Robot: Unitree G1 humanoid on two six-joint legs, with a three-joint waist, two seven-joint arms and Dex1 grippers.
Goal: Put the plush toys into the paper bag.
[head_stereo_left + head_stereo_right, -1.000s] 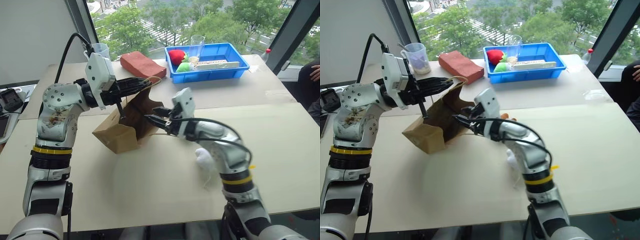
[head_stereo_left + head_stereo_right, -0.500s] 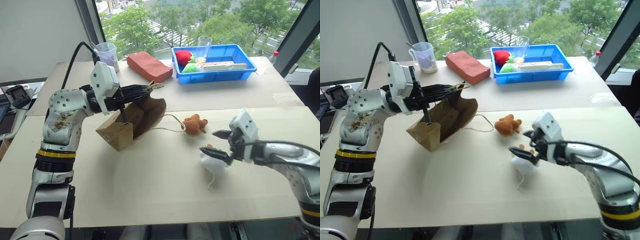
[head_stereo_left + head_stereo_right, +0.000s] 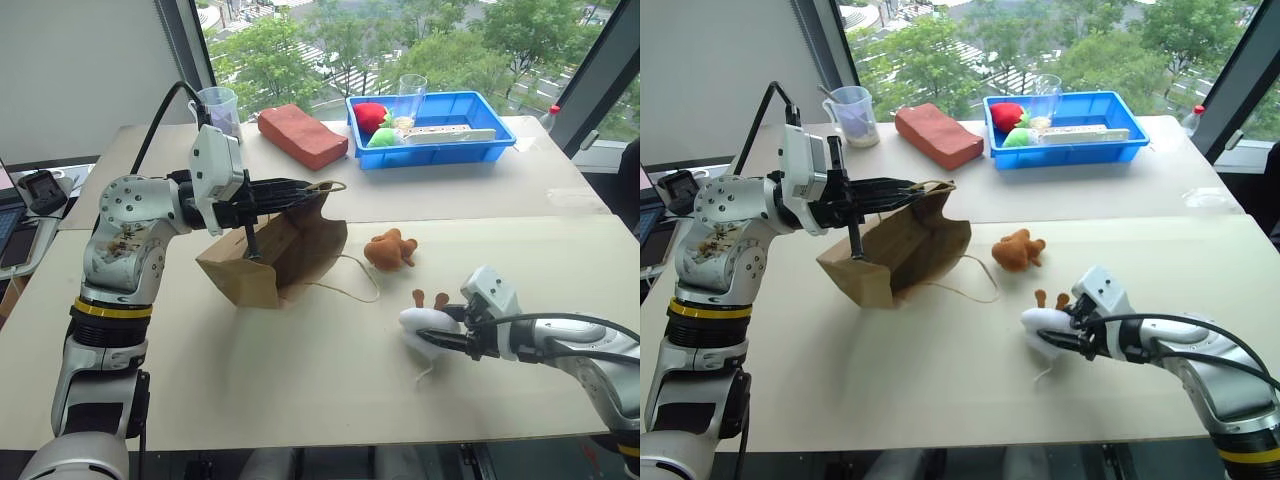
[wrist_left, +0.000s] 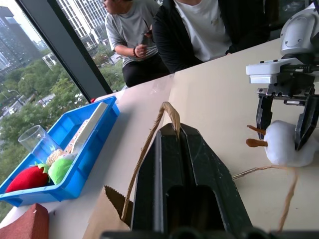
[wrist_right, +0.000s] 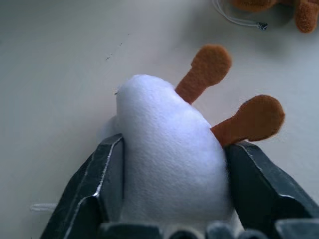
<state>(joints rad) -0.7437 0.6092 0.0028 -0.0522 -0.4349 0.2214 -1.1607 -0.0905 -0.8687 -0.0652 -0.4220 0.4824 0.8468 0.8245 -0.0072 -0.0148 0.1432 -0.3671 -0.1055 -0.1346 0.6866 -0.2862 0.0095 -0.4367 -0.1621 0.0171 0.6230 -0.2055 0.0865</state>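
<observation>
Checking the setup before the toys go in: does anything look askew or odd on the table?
The brown kraft paper bag is not upright: it leans over, hung by one cord handle from the shut left gripper, its bottom corner on the table. Its other cord handle trails loose across the tabletop. Nothing looks spilled or damaged.

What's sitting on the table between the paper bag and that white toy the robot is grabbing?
Between the paper bag and the white toy, the head views show the bag's loose cord handle and, just off that line, the orange-brown plush.
</observation>
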